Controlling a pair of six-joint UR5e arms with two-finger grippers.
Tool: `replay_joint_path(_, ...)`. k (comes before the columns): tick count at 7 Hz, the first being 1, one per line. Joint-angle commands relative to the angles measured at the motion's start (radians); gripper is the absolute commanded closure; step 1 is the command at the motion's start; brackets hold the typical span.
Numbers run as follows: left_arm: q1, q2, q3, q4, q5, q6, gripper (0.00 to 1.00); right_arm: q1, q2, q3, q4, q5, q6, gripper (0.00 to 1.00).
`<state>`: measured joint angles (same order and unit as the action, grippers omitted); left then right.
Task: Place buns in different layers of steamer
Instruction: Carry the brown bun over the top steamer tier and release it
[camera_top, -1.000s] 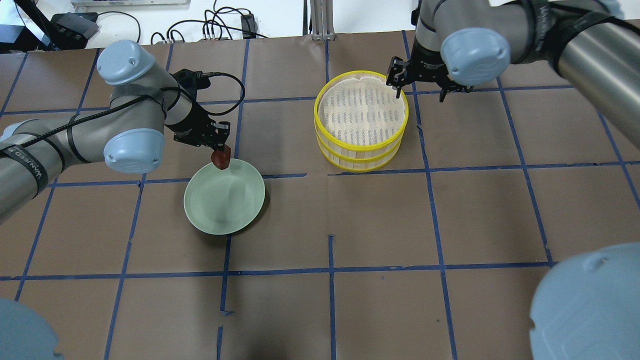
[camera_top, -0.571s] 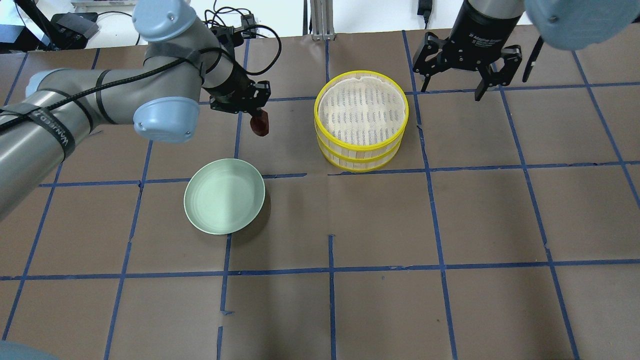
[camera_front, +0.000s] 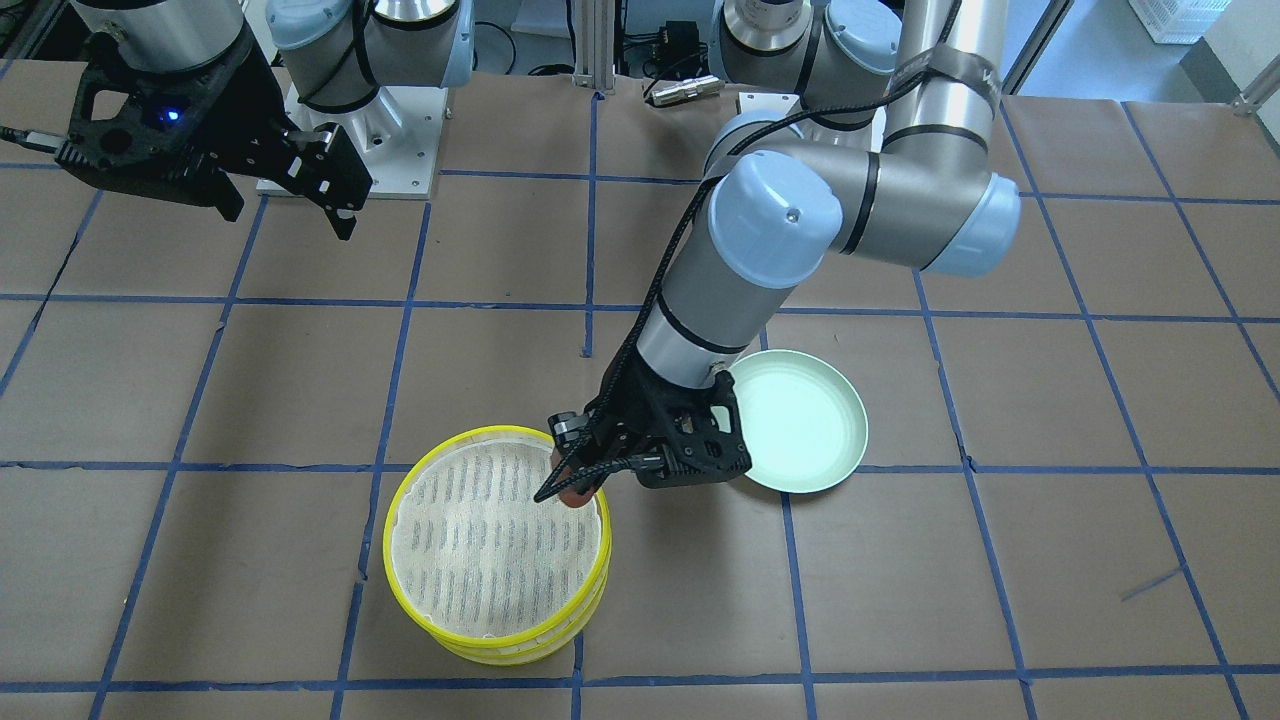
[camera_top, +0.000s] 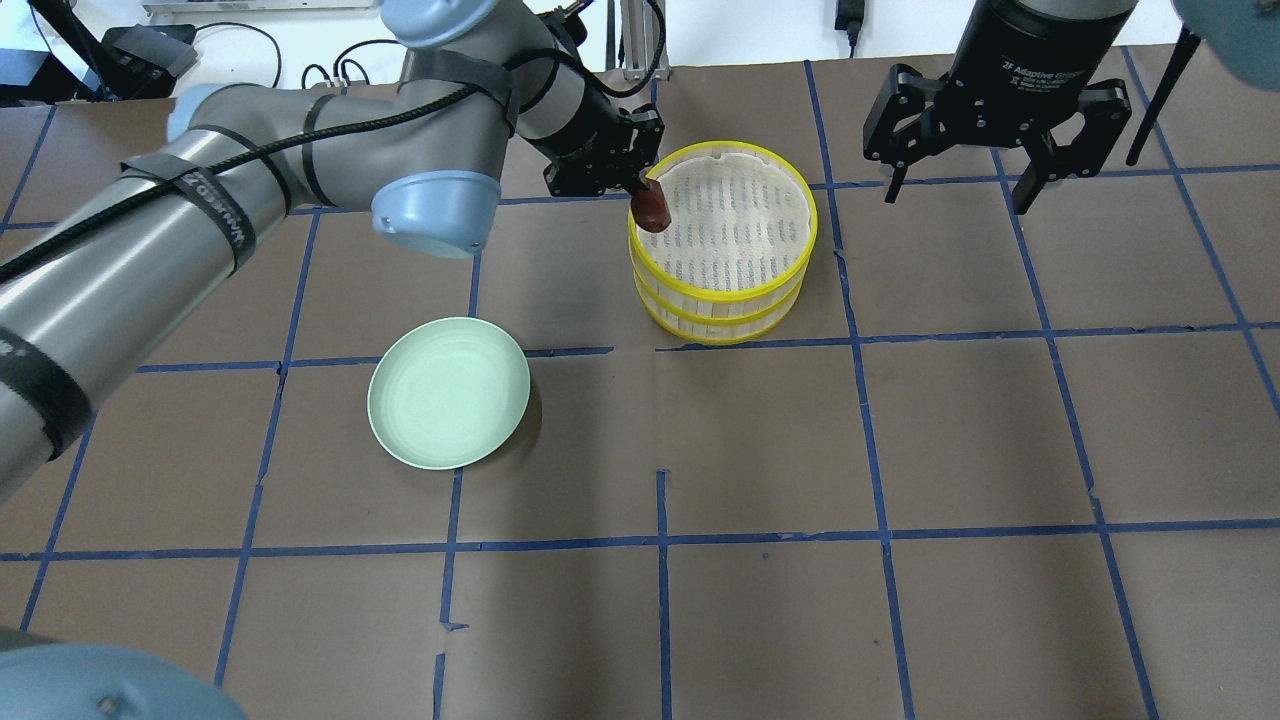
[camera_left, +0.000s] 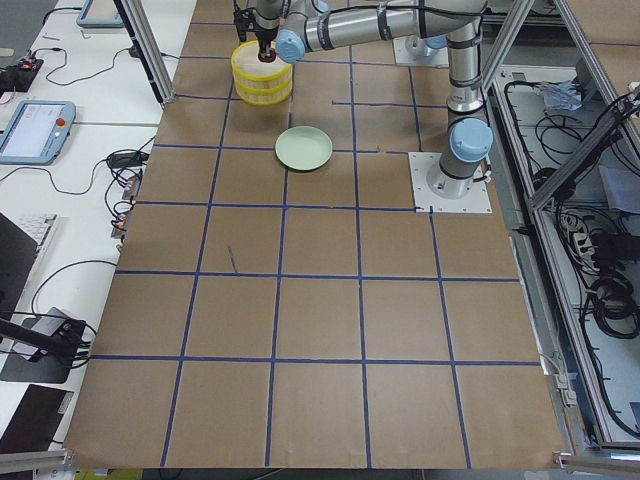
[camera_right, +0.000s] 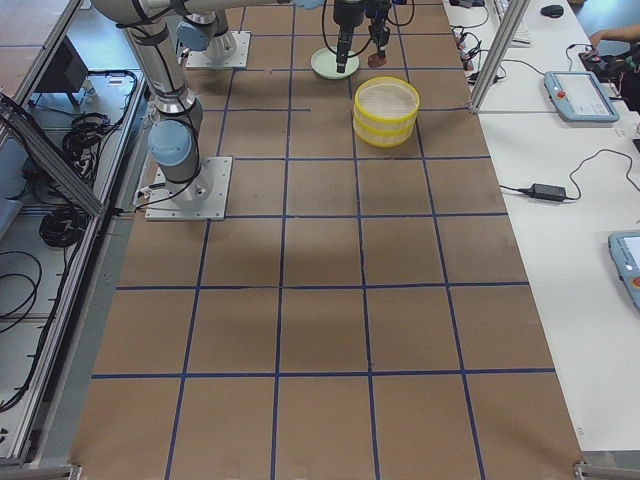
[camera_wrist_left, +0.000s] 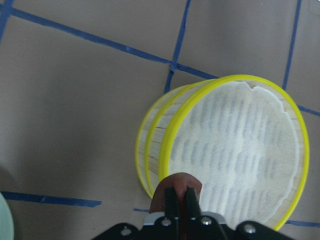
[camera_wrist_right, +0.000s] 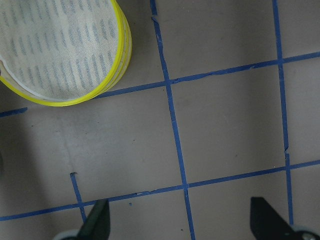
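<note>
The steamer (camera_top: 730, 230) is two yellow-rimmed trays stacked at the table's far middle; the top tray's white mesh is bare. It also shows in the front view (camera_front: 490, 555) and both wrist views (camera_wrist_left: 240, 145) (camera_wrist_right: 60, 45). My left gripper (camera_top: 645, 195) is shut on the dark reddish-brown bun (camera_top: 650, 207) and holds it over the top tray's left rim. The bun also shows in the front view (camera_front: 572, 495) and the left wrist view (camera_wrist_left: 177, 186). My right gripper (camera_top: 955, 185) is open and empty, raised to the right of the steamer. The off-white bun is not in view.
A pale green plate (camera_top: 448, 392) lies empty at the near left of the steamer, also seen in the front view (camera_front: 800, 420). Blue tape lines grid the brown table. Cables and rails run along the far edge.
My left gripper carried the reddish-brown bun from the plate's far rim up and right to the steamer's left rim. My right gripper drew back from the steamer's right rim and rose.
</note>
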<state>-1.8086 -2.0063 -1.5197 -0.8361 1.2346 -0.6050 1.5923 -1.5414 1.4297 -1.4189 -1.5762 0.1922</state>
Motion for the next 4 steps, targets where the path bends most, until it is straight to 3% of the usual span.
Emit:
replay_joint_path(1, -0.031, -0.084, 0.045, 0.12, -0.049, -0.088, 0.12, 0.018, -0.005, 0.0, -0.002, -0.016, -0.003, 0.0)
replay_joint_path(2, -0.031, -0.088, 0.044, 0.118, -0.053, -0.11, 0.0, 0.04, -0.005, 0.0, -0.006, -0.027, 0.0, 0.0)
replay_joint_path(4, -0.031, -0.088, 0.041, 0.117, -0.053, -0.086, 0.0, 0.041, -0.002, 0.003, -0.046, -0.028, 0.0, 0.0)
